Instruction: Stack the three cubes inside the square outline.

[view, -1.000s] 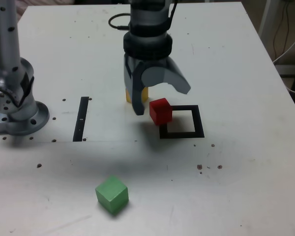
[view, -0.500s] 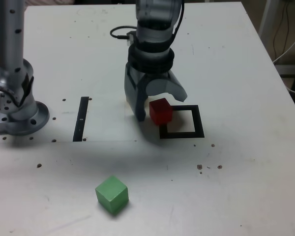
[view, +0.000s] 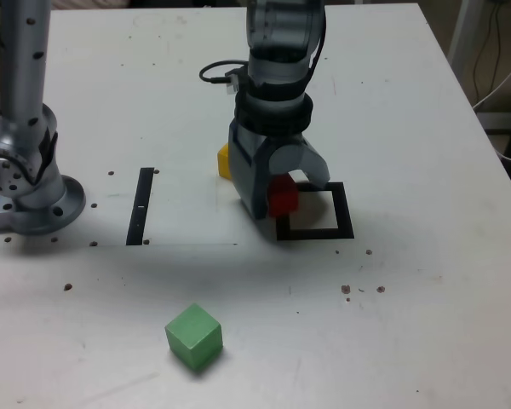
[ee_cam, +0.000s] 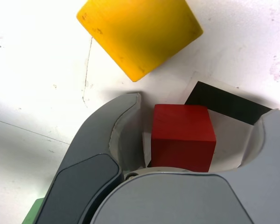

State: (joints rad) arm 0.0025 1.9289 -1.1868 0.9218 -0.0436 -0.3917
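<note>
Gripper (view: 283,198) stands over the table (view: 409,128) with its jaws around the red cube (ee_cam: 182,136), one on each side, not yet clamped. From this cube, which sits on the square outline's (view: 341,223) corner in the exterior view, the pale centre lies toward 4 o'clock, the yellow cube (view: 225,161) toward 10 o'clock and the green cube (view: 193,336) toward 7 o'clock.

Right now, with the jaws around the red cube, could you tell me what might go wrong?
1. The gripper is not yet shut; gaps show beside the red cube, so lifting now could leave it behind.
2. The cube sits on the square outline corner; closing unevenly might push it sideways.
3. The yellow cube lies close and could be knocked.
</note>
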